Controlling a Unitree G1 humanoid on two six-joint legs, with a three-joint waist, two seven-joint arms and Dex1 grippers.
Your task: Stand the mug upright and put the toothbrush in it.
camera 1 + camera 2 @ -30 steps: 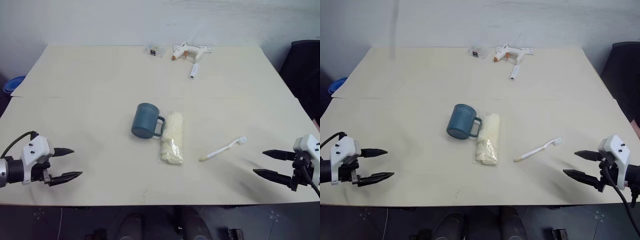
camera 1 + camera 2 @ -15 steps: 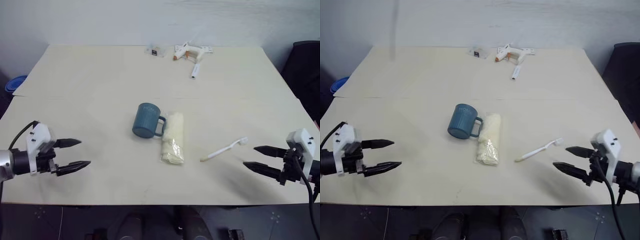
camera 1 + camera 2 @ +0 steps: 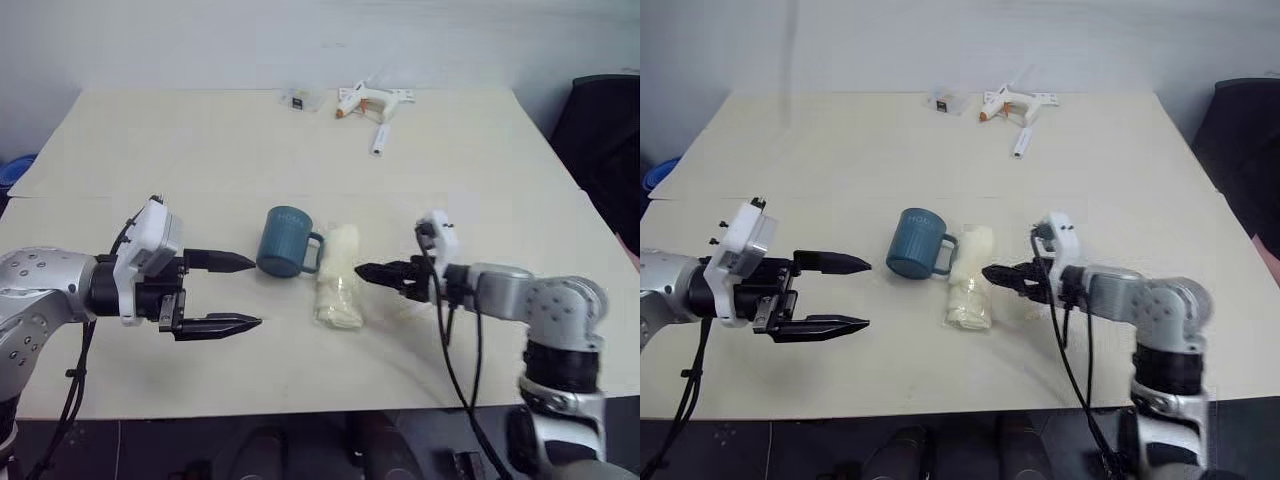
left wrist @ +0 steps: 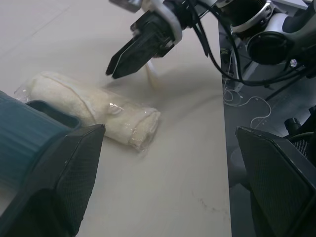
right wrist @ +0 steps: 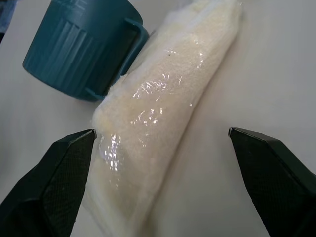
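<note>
The teal mug [image 3: 288,242] rests on the table on its side with its handle toward a wrapped towel roll [image 3: 340,275]. My left gripper [image 3: 254,292] is open just left of the mug, its upper finger nearly at the mug's wall, holding nothing. My right gripper [image 3: 362,272] is open and empty, with its tips at the right side of the roll; the right wrist view has the roll and mug [image 5: 81,47] between its fingers. The toothbrush is mostly hidden beneath my right hand. A slim white piece [image 4: 152,79] shows under that gripper [image 4: 112,70].
At the far edge of the table [image 3: 200,150] lie a white glue gun [image 3: 370,100], a short white tube [image 3: 380,140] and a small clear packet [image 3: 297,98]. A black chair [image 3: 605,140] stands beyond the right edge.
Both arms have swung in from the table's sides to the middle. The left gripper now sits by the mug. The right gripper has rolled and reached the towel roll, covering the toothbrush.
</note>
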